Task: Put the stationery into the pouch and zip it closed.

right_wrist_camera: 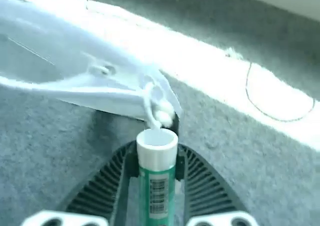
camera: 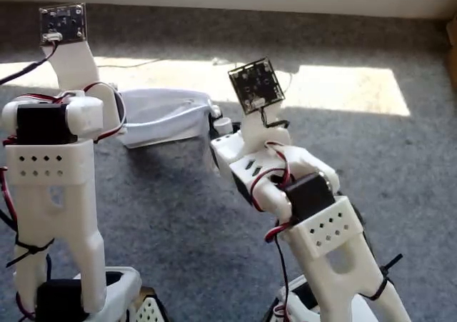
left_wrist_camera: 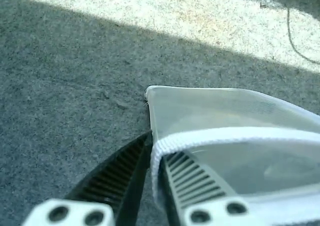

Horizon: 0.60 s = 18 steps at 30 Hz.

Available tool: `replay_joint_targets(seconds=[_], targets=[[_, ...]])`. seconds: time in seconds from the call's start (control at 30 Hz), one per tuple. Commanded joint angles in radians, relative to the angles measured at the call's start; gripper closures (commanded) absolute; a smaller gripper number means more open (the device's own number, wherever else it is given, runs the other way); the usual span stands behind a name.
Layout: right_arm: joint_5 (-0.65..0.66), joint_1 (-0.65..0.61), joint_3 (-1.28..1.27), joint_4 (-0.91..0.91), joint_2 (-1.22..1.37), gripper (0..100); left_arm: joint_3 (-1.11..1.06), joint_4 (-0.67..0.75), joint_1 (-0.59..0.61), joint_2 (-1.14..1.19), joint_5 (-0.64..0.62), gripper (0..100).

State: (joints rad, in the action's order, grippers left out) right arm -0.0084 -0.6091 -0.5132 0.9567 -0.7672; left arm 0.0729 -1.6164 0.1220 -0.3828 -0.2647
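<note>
A white translucent pouch (camera: 166, 115) lies on the grey carpet between the two arms. My left gripper (left_wrist_camera: 152, 142) is shut on the woven edge strip at one end of the pouch (left_wrist_camera: 225, 116), holding that end up. My right gripper (right_wrist_camera: 156, 147) is shut on a glue stick (right_wrist_camera: 157, 178) with a green body and a white cap. The cap points at the pouch's (right_wrist_camera: 75, 70) other end, just short of its white zipper pull (right_wrist_camera: 161, 115). In the high view the right gripper (camera: 217, 132) sits at the pouch's right end.
Grey carpet (camera: 178, 215) covers the floor, with a sunlit strip (camera: 343, 90) behind the pouch. A thin cable (right_wrist_camera: 280, 103) lies on the sunlit carpet beyond the right gripper. The arm bases (camera: 86, 293) stand at the front edge.
</note>
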Motion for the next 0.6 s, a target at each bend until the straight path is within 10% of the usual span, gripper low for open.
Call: replay_joint_targets(seconds=[0.0, 0.57], targets=[[0.003, -0.065, 0.062, -0.122, -0.062, 97.2, 0.002, 0.006, -0.013, -0.008, -0.005, 99], [0.006, -0.159, 0.064, -0.492, -0.071, 97.2, -0.002, 0.006, -0.013, -0.008, -0.005, 99]])
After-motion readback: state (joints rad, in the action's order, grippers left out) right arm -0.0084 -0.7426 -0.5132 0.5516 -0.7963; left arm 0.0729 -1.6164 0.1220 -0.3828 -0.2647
